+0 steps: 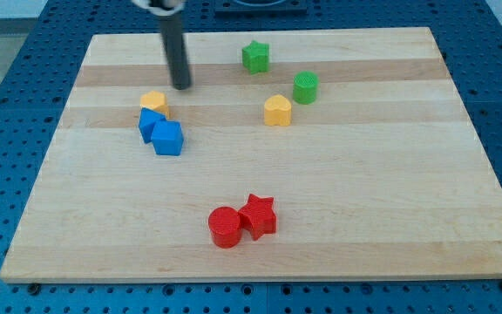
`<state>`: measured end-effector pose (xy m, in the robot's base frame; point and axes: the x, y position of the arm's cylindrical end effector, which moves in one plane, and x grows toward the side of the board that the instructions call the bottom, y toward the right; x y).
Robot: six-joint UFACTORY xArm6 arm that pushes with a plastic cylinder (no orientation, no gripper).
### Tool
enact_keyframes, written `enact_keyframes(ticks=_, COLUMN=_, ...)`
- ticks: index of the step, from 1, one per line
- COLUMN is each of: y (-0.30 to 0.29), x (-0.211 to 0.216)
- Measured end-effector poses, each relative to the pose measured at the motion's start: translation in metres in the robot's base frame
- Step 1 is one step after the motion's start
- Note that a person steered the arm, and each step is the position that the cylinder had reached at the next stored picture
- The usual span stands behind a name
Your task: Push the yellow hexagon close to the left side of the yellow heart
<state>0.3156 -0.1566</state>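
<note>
The yellow hexagon [153, 102] lies on the wooden board at the view's upper left, touching a blue block [151, 122] just below it. The yellow heart [277, 111] sits well to the view's right of it, near the board's upper middle. My tip [181, 86] stands just above and to the right of the yellow hexagon, a small gap away from it.
A blue cube [168, 138] sits against the other blue block. A green star [255, 57] and a green cylinder [305, 87] lie above the heart. A red cylinder [225, 227] and a red star [258, 215] lie at the bottom middle.
</note>
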Motion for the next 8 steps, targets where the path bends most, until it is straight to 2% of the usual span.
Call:
enact_keyframes(ticks=1, y=-0.077, x=0.003)
enact_keyframes(ticks=2, y=-0.096, x=0.028)
enact_keyframes(ticks=3, y=-0.086, x=0.041)
enact_keyframes(ticks=5, y=-0.025, x=0.053)
enact_keyframes(ticks=6, y=-0.043, x=0.054)
enact_keyframes(ticks=7, y=-0.048, x=0.072)
enact_keyframes(ticks=8, y=-0.023, x=0.079)
